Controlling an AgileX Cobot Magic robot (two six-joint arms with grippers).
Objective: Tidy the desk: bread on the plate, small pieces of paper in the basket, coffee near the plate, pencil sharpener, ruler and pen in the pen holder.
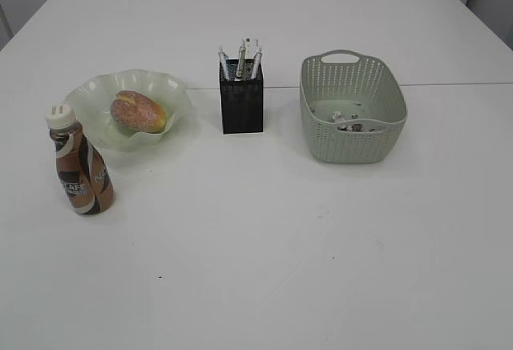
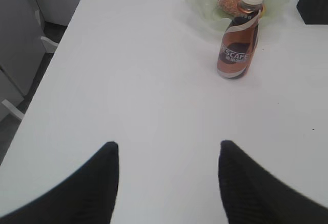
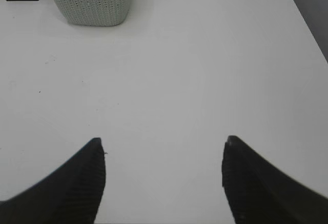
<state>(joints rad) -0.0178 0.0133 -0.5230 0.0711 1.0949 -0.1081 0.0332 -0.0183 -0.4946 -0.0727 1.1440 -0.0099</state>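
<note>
Coffee stands just beside the plate, in front of it. Bottle prob. smooth, slippy, a bit heavy; grab at its thin middle.

Bread sits in the plate. Pens etc. stick up from pen holder, right of plate. Paper bits lie in basket, further right.

Left gripper & right gripper both open, holding nothing.

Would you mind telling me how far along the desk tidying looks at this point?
It looks essentially finished. The bread lies on the plate, the coffee stands beside it, stationery stands in the pen holder, and paper scraps lie in the basket. Nothing is in hand: both the left gripper and right gripper are open and empty. Nothing loose appears left.
</note>
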